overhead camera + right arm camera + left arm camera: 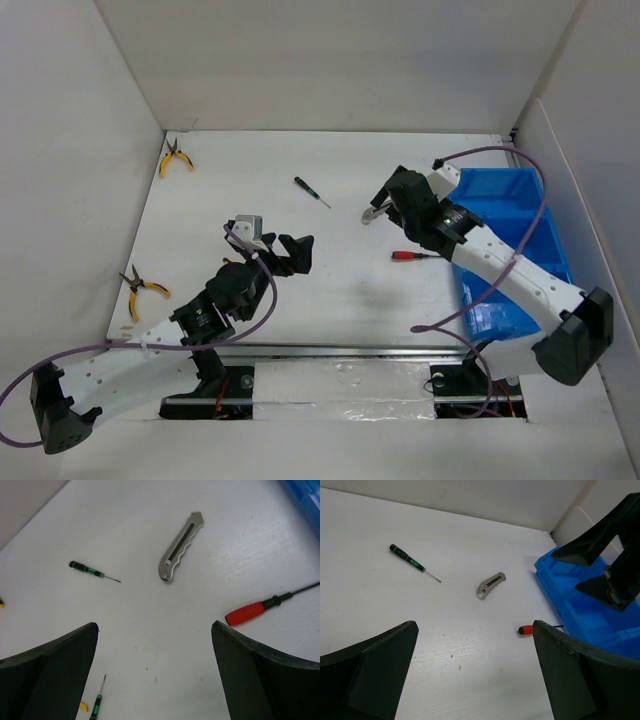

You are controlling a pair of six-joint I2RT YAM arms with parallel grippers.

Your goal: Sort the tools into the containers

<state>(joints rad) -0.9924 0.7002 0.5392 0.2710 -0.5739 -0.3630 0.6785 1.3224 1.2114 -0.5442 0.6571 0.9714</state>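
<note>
Table (330,310) has tools lying loose on it, so sorting looks to be at its first pick. Blue bin (495,195) sits at the table's right side, beneath the right arm. Right tool (154,627) hangs wide open and empty; the grey utility knife (181,546) lies just ahead of its fingers, so the next move calls for reaching forward, descending and straddling it. Left tool (475,625), likewise spread and empty, hovers mid-table. Red-handled screwdriver (245,613) lies near the bin.
</note>
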